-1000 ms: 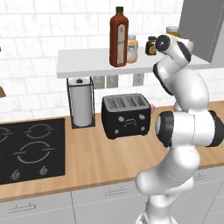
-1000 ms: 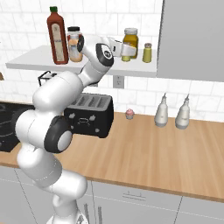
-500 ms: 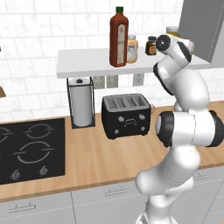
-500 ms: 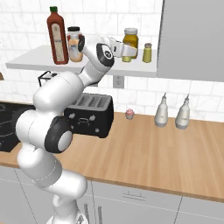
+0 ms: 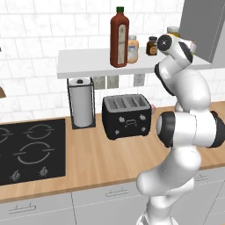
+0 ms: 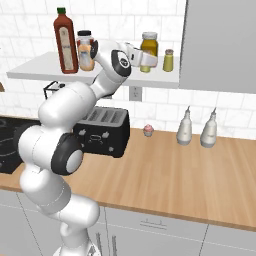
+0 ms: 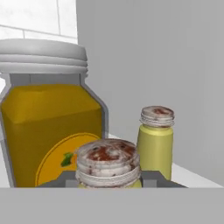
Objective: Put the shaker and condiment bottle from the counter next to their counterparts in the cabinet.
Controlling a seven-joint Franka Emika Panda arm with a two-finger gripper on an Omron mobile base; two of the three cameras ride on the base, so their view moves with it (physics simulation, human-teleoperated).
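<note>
- The shaker is up at the cabinet. In the hand view its speckled grey cap sits right between the two fingertips, low in the frame.
- The gripper looks clenched on it, with a dark fingertip pressed against each side of the shaker just under the cap. I can't tell whether its base is resting on the shelf board or hanging a bit above it.
- Just past it is the twin shaker, upright and slightly to one side, close but not touching. A big amber jar with a grey lid stands on the other side.
- From the right base view, the gripper is reaching in over the shelf, in front of the amber jar and just beside the twin shaker, near the grey panel.
- The condiment bottle is standing upright on the shelf, touching or nearly touching the peach jar. A dark jar is a bit further along.
- Down on the counter are a black toaster, a paper towel roll and the stovetop.
- The right base view also shows two white nozzle bottles and a small cupcake by the wall.
</note>
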